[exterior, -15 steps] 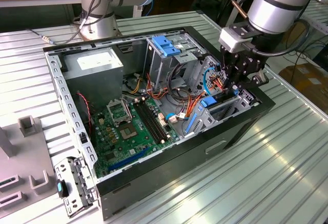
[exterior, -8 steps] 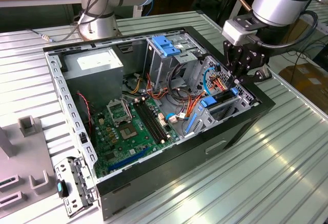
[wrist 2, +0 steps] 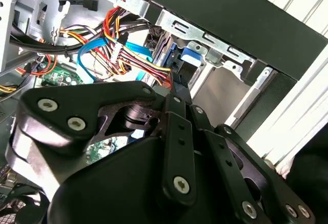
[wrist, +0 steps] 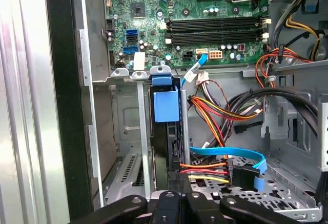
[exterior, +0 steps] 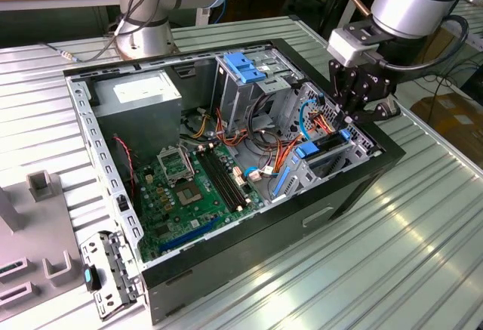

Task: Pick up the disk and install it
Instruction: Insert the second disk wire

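Disk [exterior: 323, 149] in bay beneath claw [exterior: 361, 111]

The exterior view looks down slantwise from a distance on the open computer case [exterior: 226, 156] on the tabletop [exterior: 392, 254], while both wrist views peer closely into its drive bay [wrist: 166, 131] and cables [wrist 2: 123, 55].

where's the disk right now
The disk stands on edge in the drive bay at the exterior view's right end of the computer case, directly under the gripper, beside the orange and blue cables.
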Motion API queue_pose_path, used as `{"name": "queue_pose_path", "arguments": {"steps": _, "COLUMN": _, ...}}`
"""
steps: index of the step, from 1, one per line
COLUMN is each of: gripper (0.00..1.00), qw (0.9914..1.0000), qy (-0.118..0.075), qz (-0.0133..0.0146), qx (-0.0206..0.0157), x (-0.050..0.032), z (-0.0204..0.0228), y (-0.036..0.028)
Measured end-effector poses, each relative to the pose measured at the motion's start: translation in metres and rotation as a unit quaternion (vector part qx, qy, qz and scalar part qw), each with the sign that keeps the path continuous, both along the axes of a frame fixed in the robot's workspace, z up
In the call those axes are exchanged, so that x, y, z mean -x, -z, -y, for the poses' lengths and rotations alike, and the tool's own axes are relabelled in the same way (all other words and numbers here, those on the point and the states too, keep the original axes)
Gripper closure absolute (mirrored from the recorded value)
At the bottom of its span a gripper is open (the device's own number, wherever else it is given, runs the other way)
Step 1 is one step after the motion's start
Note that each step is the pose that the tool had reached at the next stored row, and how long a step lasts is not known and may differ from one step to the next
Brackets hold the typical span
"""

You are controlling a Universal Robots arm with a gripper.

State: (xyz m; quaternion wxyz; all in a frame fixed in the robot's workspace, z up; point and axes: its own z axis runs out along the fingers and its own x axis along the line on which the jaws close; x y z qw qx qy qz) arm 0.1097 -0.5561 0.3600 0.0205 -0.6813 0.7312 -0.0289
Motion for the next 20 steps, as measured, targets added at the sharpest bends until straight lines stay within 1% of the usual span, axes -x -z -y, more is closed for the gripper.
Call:
{"name": "queue_pose_path", "arguments": {"steps": 2, "gripper": 0.89, "qw": 1.00000, "qy": 0.000, "qz": 0.0000, "qx": 0.0000, "x": 0.0000, "z": 0.0000, "y": -0.0006}}
{"name": "queue_pose_path", "arguments": {"steps": 3, "gripper": 0.89, "qw": 0.99958, "qy": 0.000, "qz": -0.0266, "qx": -0.0118, "x": 0.0000, "z": -0.0007, "y": -0.0088}}
{"name": "queue_pose_path", "arguments": {"steps": 4, "gripper": 0.89, "qw": 0.99958, "qy": 0.000, "qz": -0.0265, "qx": -0.0119, "x": 0.0000, "z": -0.0018, "y": -0.0117}}
{"name": "queue_pose_path", "arguments": {"steps": 7, "gripper": 0.89, "qw": 0.99957, "qy": 0.000, "qz": -0.0267, "qx": -0.0119, "x": 0.0000, "z": -0.0035, "y": -0.0143}}
{"name": "queue_pose_path", "arguments": {"steps": 9, "gripper": 0.89, "qw": 0.99957, "qy": 0.000, "qz": -0.0268, "qx": -0.0122, "x": 0.0000, "z": -0.0041, "y": -0.0151}}
{"name": "queue_pose_path", "arguments": {"steps": 11, "gripper": 0.89, "qw": 0.99953, "qy": 0.000, "qz": -0.0272, "qx": -0.0141, "x": 0.0010, "z": -0.0044, "y": -0.0152}}
{"name": "queue_pose_path", "arguments": {"steps": 12, "gripper": 0.89, "qw": 0.99951, "qy": 0.000, "qz": -0.0277, "qx": -0.0145, "x": 0.0018, "z": -0.0046, "y": -0.0153}}
{"name": "queue_pose_path", "arguments": {"steps": 17, "gripper": 0.89, "qw": 0.99947, "qy": 0.000, "qz": -0.0291, "qx": -0.0145, "x": 0.0036, "z": -0.0071, "y": -0.0159}}
{"name": "queue_pose_path", "arguments": {"steps": 20, "gripper": 0.89, "qw": 0.99946, "qy": 0.000, "qz": -0.0295, "qx": -0.0146, "x": 0.0038, "z": -0.0087, "y": -0.0189}}
